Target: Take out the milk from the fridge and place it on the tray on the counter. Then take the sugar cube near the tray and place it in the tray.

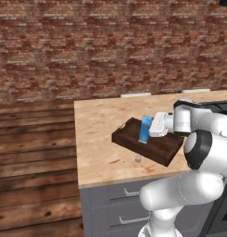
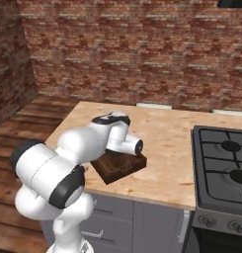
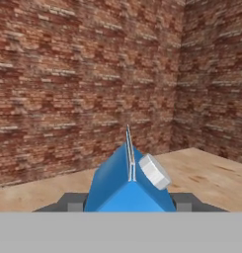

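Note:
The milk (image 1: 144, 134) is a bright-blue carton standing upright over the dark-brown tray (image 1: 154, 149) on the counter (image 1: 101, 129), its base at the tray floor. My gripper (image 1: 148, 126) reaches in from the right and is shut on the carton's upper part. In the hand view the milk's gabled top (image 3: 117, 185) with a white cap fills the gap in my gripper (image 3: 128, 203), a dark fingertip on each side. The tiny pale sugar cube (image 1: 138, 159) lies on the counter just in front of the tray. In the right base view my arm hides the carton above the tray (image 2: 123, 168). The fridge is out of view.
A brick wall (image 1: 110, 46) runs behind the counter. A black stove (image 2: 223, 168) sits at the counter's right end. Grey drawers (image 1: 119, 194) with silver handles are below. The wooden floor (image 1: 31, 157) lies to the left of the counter edge.

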Available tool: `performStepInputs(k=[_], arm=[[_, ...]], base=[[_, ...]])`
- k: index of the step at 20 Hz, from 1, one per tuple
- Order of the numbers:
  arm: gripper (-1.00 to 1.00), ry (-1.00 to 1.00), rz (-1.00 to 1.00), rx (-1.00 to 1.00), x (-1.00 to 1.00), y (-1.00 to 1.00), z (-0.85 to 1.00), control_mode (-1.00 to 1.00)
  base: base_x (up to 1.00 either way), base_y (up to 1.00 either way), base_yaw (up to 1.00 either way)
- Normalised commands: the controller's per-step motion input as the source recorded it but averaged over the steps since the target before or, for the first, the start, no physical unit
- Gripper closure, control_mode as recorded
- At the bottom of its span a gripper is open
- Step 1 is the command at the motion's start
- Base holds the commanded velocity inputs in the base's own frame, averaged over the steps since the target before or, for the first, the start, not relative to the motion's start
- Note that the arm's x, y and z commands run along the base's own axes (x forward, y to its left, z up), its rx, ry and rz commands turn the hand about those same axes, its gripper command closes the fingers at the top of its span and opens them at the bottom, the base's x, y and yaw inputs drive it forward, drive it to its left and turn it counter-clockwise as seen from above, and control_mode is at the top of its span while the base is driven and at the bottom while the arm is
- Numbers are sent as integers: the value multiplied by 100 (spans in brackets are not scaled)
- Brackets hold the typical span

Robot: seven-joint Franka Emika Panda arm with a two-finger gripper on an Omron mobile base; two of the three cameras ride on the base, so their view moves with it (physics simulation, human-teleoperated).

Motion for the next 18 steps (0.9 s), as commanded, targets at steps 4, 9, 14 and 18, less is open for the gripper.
performStepInputs(k=[4, 9, 14, 18], arm=[[100, -4, 0, 0, 4, 0, -25, -100], [100, -1, 0, 0, 14, 0, -30, -100], [100, 0, 0, 0, 19, 0, -32, -100], [100, 0, 0, 0, 16, 1, -29, -100]], base=[[0, 0, 0], [0, 0, 0], [0, 0, 0], [0, 0, 0]])
